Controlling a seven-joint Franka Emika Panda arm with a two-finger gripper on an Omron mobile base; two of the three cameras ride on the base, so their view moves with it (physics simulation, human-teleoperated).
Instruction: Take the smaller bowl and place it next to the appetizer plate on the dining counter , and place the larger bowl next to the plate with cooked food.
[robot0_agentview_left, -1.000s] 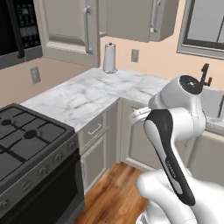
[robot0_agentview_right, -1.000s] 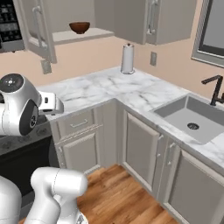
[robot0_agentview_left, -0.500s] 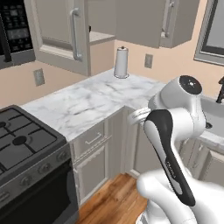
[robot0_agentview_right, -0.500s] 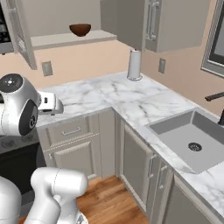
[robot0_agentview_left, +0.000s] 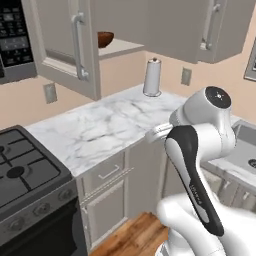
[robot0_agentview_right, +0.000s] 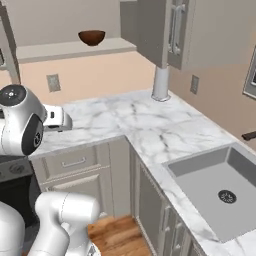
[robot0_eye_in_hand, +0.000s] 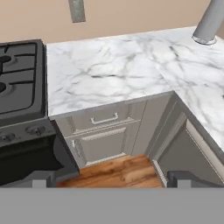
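Observation:
The smaller bowl (robot0_agentview_left: 104, 38) (robot0_agentview_right: 92, 37), glossy reddish-brown, stands on a shelf inside an open upper cabinet above the marble corner worktop. My gripper (robot0_eye_in_hand: 111, 181) hangs well below and in front of it, at about worktop height. It points down at the base cabinets and wooden floor, its two dark fingertips (robot0_eye_in_hand: 41, 179) spread wide with nothing between them. My white hand (robot0_agentview_right: 57, 119) juts forward from the arm. The larger bowl, both plates and the dining counter are out of view.
The cabinet door (robot0_agentview_left: 62, 45) swings open toward me, left of the shelf. A paper towel roll (robot0_agentview_left: 152, 77) (robot0_agentview_right: 161, 82) stands at the back of the worktop (robot0_agentview_left: 110, 125). A black stove (robot0_agentview_left: 20, 170) is at the left, a sink (robot0_agentview_right: 220, 185) at the right.
The whole picture has shifted: the base has driven closer and turned, bringing the open cabinet and brown bowl into the left view. The gripper stays open.

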